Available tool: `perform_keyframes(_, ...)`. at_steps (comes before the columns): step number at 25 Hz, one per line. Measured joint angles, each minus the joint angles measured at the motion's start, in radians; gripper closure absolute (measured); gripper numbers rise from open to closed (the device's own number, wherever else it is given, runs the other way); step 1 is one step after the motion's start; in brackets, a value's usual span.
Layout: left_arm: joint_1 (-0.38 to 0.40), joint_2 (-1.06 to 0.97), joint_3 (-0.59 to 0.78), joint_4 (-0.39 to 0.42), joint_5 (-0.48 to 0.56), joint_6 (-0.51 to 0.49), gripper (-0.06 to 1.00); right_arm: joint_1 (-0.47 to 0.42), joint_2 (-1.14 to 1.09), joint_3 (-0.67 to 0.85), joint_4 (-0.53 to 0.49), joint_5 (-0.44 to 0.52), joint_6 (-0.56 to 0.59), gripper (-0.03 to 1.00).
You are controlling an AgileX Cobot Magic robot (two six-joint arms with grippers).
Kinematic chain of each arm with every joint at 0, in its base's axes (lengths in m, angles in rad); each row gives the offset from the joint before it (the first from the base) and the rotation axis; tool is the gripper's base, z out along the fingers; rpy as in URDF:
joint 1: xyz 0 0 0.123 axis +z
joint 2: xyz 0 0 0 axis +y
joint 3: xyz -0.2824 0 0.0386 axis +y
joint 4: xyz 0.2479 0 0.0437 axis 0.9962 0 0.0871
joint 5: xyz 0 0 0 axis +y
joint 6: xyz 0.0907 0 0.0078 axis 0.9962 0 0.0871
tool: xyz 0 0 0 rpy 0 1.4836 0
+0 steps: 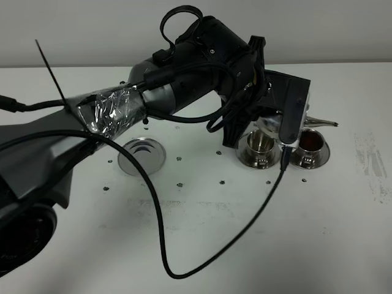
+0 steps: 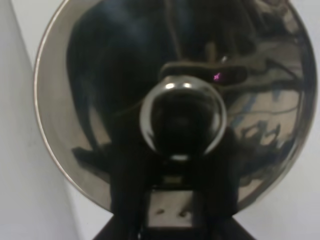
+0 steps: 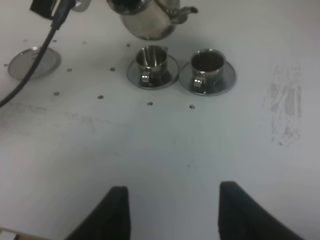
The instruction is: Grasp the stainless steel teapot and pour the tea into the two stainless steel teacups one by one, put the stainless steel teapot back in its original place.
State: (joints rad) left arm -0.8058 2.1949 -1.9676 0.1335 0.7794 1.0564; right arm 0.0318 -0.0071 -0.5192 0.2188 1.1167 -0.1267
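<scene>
White tabletop (image 1: 245, 245). Left pincer (image 2: 170, 210) is pressed together on the stainless steel teapot (image 3: 145, 22), which hangs in the air just behind the left-hand teacup (image 1: 258, 147). Right-hand teacup (image 1: 309, 150) holds dark red tea (image 1: 310, 142). The steel disc (image 1: 141, 154) lies bare, well apart. Right pincer (image 3: 172, 210) is spread and empty. The arm hides the pot's handle and most of its body (overhead view), and the left-hand cup's fill is unclear.
</scene>
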Motion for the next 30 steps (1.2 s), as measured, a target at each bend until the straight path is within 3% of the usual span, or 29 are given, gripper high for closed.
perform_keyframes(6, -0.051, -0.029, 0.064, -0.082, 0.041, -0.236, 0.71, 0.0, 0.0, 0.0, 0.01, 0.0, 0.0, 0.57)
perform_keyframes(9, -0.06, -0.029, 0.065, -0.096, 0.082, -0.295, 0.71, 0.0, 0.0, 0.0, 0.013, -0.001, 0.0, 0.57)
perform_keyframes(19, -0.097, 0.031, 0.065, -0.175, 0.087, -0.319, 0.71, 0.0, 0.0, 0.0, 0.014, -0.001, 0.0, 0.57)
perform_keyframes(30, -0.103, 0.135, 0.065, -0.192, 0.002, -0.362, 0.71, 0.0, 0.0, 0.0, 0.014, -0.001, 0.0, 0.57)
